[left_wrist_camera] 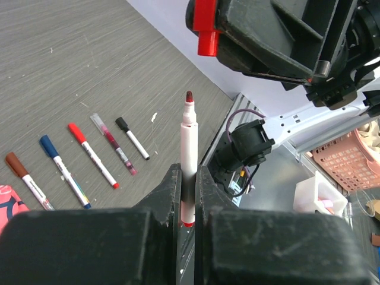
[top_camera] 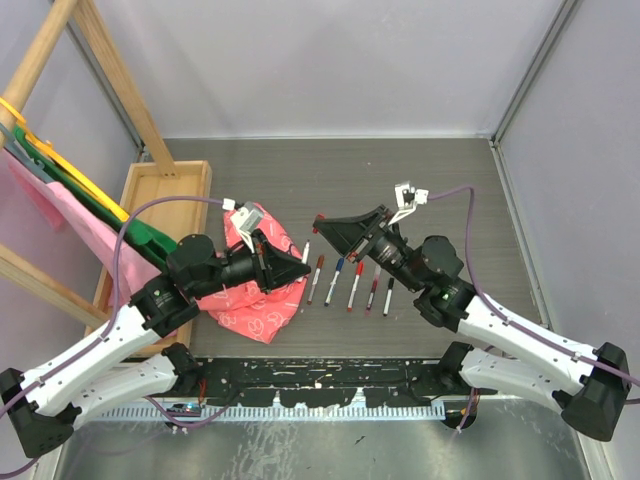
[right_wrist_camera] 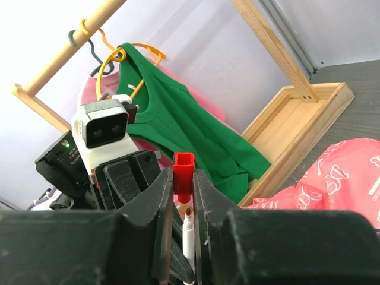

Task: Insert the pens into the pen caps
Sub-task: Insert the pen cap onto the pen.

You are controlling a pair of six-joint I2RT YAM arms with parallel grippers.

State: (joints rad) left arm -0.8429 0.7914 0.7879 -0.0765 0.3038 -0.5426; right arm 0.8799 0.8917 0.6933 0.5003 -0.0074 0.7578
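Step in hand: the arms are holding one pen (left_wrist_camera: 189, 139) and one red cap (right_wrist_camera: 183, 169) facing each other in the air above the tabletop (top_camera: 420, 180); the capping is not yet done.
Left claw (left_wrist_camera: 187, 176): it is clenching the lower barrel, with the dark red tip pointing toward the other arm.
Right claw (right_wrist_camera: 184, 180): it is grasping the cap, whose hollow end is facing away from its wrist.
Gap: the tip is sitting near the cap but apart from it, and looks offset to one side.
Next move: it is calling for tip and cap mouth to be lined up on one axis, then a straight push; any tilt risks the tip skidding off the rim.
Other pens (top_camera: 355, 285): five are lying in a row beside the pink cloth (top_camera: 255, 305), seemingly capped.
Hard to make out: the fingers are hiding part of the pen's barrel, and the right wrist view is showing only its tip and upper barrel.
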